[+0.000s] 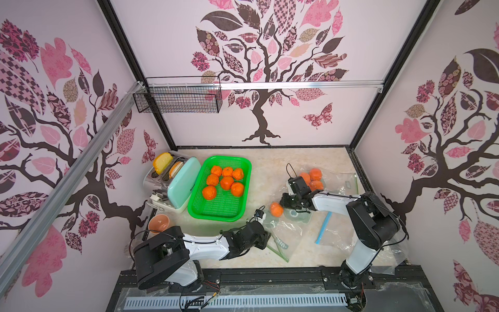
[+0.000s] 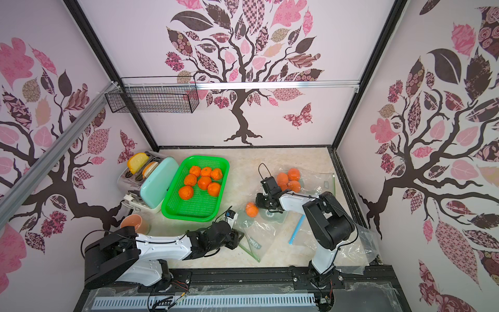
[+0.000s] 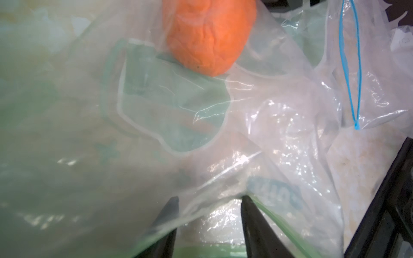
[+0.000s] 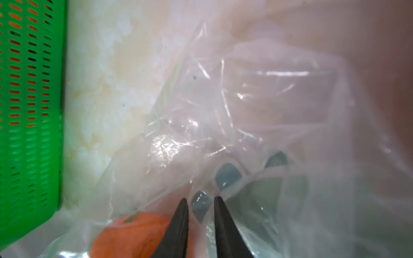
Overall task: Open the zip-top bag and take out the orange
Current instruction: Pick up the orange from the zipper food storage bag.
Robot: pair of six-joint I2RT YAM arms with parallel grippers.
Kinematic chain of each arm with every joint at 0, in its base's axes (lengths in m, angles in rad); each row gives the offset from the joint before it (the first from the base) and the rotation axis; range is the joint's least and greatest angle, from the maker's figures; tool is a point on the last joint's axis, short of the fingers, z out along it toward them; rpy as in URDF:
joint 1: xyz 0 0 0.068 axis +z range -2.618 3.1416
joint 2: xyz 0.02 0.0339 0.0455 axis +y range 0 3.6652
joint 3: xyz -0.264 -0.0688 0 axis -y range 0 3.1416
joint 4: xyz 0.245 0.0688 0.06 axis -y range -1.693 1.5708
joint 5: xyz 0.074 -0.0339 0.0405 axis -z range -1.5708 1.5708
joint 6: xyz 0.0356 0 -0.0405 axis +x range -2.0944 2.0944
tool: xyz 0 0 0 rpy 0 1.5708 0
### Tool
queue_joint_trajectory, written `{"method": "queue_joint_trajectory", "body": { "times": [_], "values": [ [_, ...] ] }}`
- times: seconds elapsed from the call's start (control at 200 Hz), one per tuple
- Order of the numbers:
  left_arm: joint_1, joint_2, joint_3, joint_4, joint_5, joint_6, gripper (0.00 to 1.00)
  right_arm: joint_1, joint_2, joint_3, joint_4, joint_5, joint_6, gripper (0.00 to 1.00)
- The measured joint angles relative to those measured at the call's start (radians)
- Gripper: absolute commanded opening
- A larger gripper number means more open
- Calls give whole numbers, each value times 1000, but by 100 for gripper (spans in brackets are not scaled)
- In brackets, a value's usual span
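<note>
With the left gripper [image 3: 210,198] at the bag's [image 1: 286,232] near mouth, jaws apart, the right gripper [image 4: 200,197], still closing on its film, may drag bag and orange [image 1: 276,210] away together.

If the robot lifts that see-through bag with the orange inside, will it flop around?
Probably floppy: the zip-top bag is thin, crinkled plastic sagging in folds. It looks shiny, so it may slip. The orange inside is round, so it would likely roll to the lowest corner and drag it down.
</note>
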State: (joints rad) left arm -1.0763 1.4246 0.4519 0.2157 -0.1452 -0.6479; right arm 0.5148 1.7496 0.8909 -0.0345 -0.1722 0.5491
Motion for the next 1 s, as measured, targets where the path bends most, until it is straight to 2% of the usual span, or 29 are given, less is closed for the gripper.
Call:
{"method": "queue_joint_trajectory", "body": {
  "times": [0.16,0.235,0.425,0.595,0.81,1.0],
  "values": [
    [13,18,1,25,11,21,79,-1,-14,-40,40,-26,0,23],
    [13,16,1,34,14,40,85,-1,-23,-68,74,-45,0,23],
    [18,-14,8,36,4,105,86,1,-57,-140,142,-94,4,21],
    [26,-10,87,34,-4,182,86,8,-88,-182,155,-120,8,20],
    [91,77,178,41,23,237,87,23,-129,-225,146,-142,7,19],
    [95,163,223,25,28,276,89,27,-192,-253,71,-138,-1,19]
  ]
}}
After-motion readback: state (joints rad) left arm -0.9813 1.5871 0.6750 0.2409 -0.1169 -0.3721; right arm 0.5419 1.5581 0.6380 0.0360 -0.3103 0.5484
